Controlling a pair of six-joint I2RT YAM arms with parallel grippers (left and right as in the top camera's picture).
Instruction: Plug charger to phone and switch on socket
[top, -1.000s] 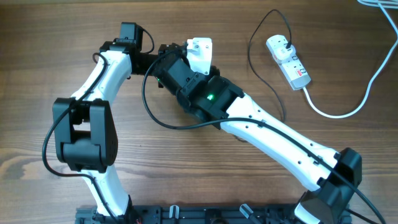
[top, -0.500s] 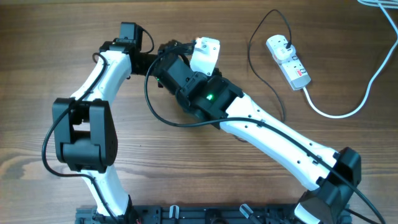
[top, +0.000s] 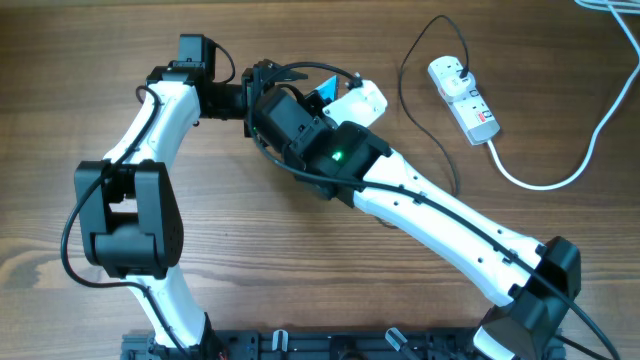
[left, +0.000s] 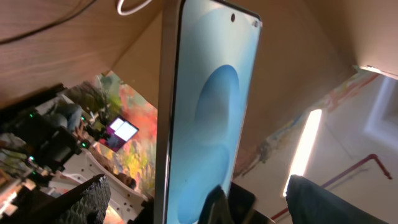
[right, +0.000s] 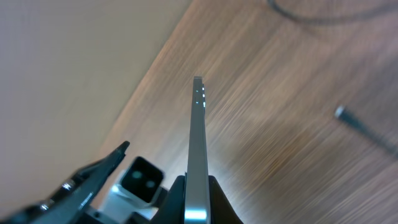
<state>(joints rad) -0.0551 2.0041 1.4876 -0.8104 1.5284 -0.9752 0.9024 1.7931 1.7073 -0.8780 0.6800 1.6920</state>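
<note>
The phone (top: 362, 100) is held off the table, a strip of cyan screen showing. My right gripper (right: 196, 186) is shut on it, pinching the thin edge (right: 198, 124) between both fingers. The left wrist view shows the cyan screen (left: 211, 112) down its middle. My left gripper (left: 202, 208) is open, one finger (left: 71, 202) on each side of the phone and apart from it. The charger (top: 403, 75), a thin black cable, runs from the socket (top: 465, 100) down under the right arm. Its metal-tipped end (right: 341, 112) lies on the wood.
A thick white cord (top: 560, 180) curves from the socket to the right edge of the table. Both arms cross over the table's middle and left, and black arm cables hang beside them.
The left gripper has opened wide. The right gripper has turned the phone, so a strip of cyan screen now shows.
</note>
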